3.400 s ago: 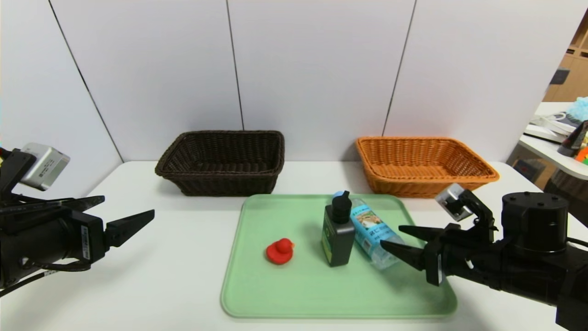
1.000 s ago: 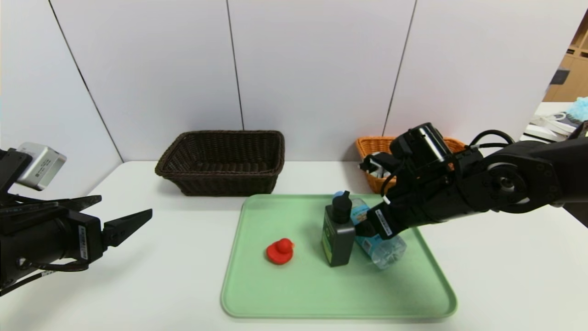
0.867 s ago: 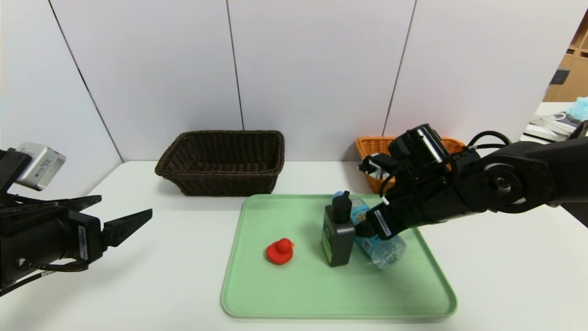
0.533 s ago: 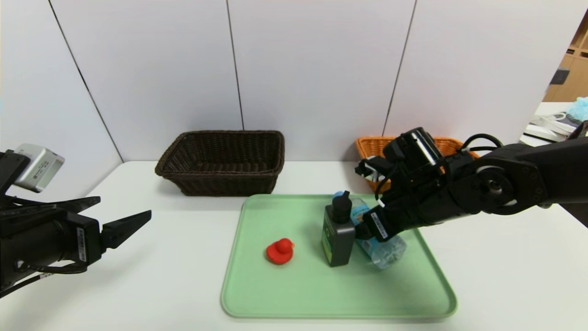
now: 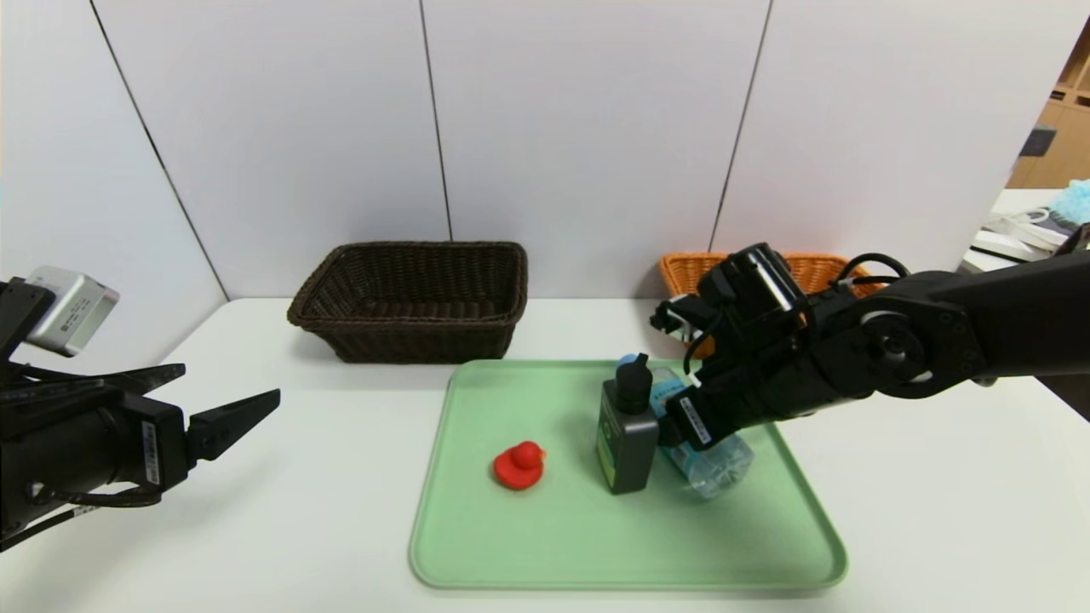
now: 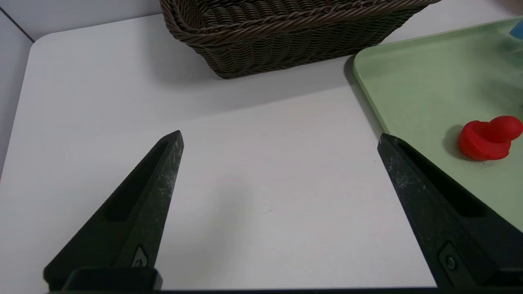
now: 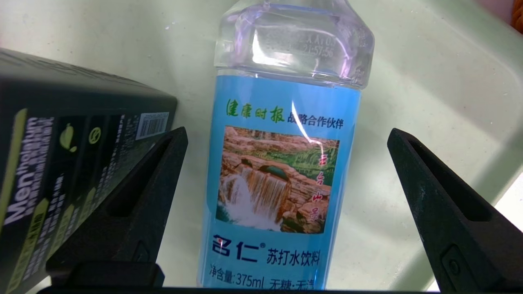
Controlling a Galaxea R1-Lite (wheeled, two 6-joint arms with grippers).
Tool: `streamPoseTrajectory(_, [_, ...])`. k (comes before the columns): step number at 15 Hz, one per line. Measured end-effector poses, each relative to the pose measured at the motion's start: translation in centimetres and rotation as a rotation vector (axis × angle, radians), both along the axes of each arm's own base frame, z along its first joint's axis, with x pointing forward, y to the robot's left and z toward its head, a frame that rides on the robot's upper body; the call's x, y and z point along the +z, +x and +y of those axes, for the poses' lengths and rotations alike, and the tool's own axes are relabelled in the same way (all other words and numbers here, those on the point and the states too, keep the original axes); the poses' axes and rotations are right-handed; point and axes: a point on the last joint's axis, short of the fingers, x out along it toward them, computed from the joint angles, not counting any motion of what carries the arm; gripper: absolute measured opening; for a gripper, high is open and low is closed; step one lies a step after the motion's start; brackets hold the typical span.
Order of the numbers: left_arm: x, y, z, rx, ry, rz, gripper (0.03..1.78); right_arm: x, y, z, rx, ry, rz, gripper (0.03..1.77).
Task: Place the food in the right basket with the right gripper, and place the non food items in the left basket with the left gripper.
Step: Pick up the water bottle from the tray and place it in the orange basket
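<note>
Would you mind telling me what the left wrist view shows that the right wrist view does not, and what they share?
Only the left wrist view shows the brown basket, the red duck and the open left gripper. Only the right wrist view shows the water bottle lying between the open right gripper fingers, with the dark bottle beside it. Both show the green tray.

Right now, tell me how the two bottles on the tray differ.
The black bottle stands upright; the water bottle lies on its side. The black bottle is opaque and dark with a black pump top; the water bottle is clear with a blue label and blue cap. Both sit on the green tray, side by side.
</note>
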Motion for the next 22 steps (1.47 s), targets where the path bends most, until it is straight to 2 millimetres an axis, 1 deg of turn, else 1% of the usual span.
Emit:
streamPoseTrajectory(7, [0.0,0.0,0.0,-0.002,-0.001,0.0,1.69,-0.49,0.39,0.53,0.0,-0.016,0.0,1.69])
streamPoseTrajectory(8, [0.0,-0.01,0.0,-0.001,-0.001,0.0,1.69,-0.54,0.46,0.58,0.0,-0.018,0.0,1.64])
streamPoseTrajectory(9, [0.02,-0.03,0.0,-0.001,-0.001,-0.001,1.69,-0.58,0.49,0.64,0.001,-0.019,0.001,1.46])
streamPoseTrajectory(11, [0.04,-0.06,0.01,-0.002,0.0,-0.003,1.69,-0.64,0.51,0.69,0.002,-0.021,0.004,1.15])
streamPoseTrajectory(13, [0.09,-0.06,0.01,-0.001,-0.001,-0.004,1.69,-0.69,0.54,0.67,0.001,-0.021,0.005,0.93])
streamPoseTrajectory(14, [0.11,-0.06,0.01,-0.001,-0.001,-0.005,1.69,-0.67,0.53,0.66,0.001,-0.021,0.005,0.88])
streamPoseTrajectory(16, [0.16,-0.13,0.02,-0.001,-0.001,-0.008,1.69,-0.68,0.51,0.62,-0.001,-0.02,0.007,0.84])
streamPoseTrajectory(22, [0.25,-0.51,0.06,0.004,0.0,-0.017,1.69,-0.52,0.03,0.33,-0.001,-0.026,0.024,0.84])
